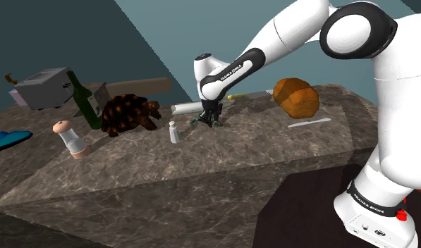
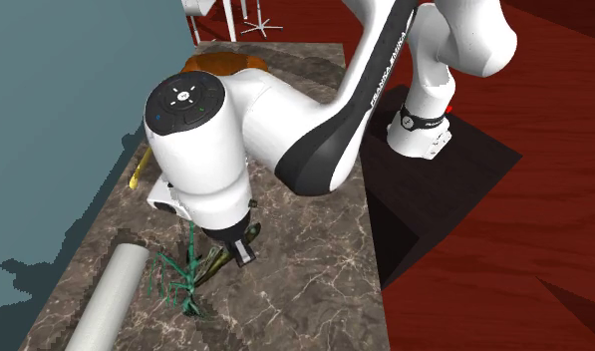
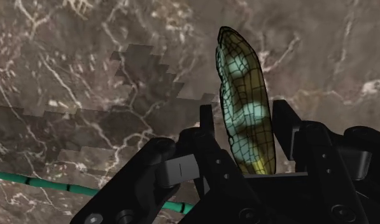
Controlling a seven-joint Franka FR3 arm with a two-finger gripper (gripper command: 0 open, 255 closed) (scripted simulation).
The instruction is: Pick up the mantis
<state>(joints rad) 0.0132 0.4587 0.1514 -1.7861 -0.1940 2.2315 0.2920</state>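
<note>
Brown veined marble tops the table (image 2: 305, 239), with a teal wall (image 2: 46, 120) along one edge and red floor (image 2: 504, 249) on the other side. I see the gripper (image 3: 244, 121) low over the table, its fingers (image 3: 287, 130) narrowed onto the mantis (image 3: 240, 70). Its green-yellow body is clasped between them, with thin green legs trailing just beside the gripper.

We saw a brown marble counter (image 1: 202, 176), veined in white, running across the lower half of the shoulder view. Behind it rose a teal wall (image 1: 68, 35), darker at the upper left of the frame and paler towards the upper middle. In the second exterior view the wall stood along the left side, and a red-brown floor (image 2: 524, 249) lay at the right. Blocky shadows fell on the counter.
</note>
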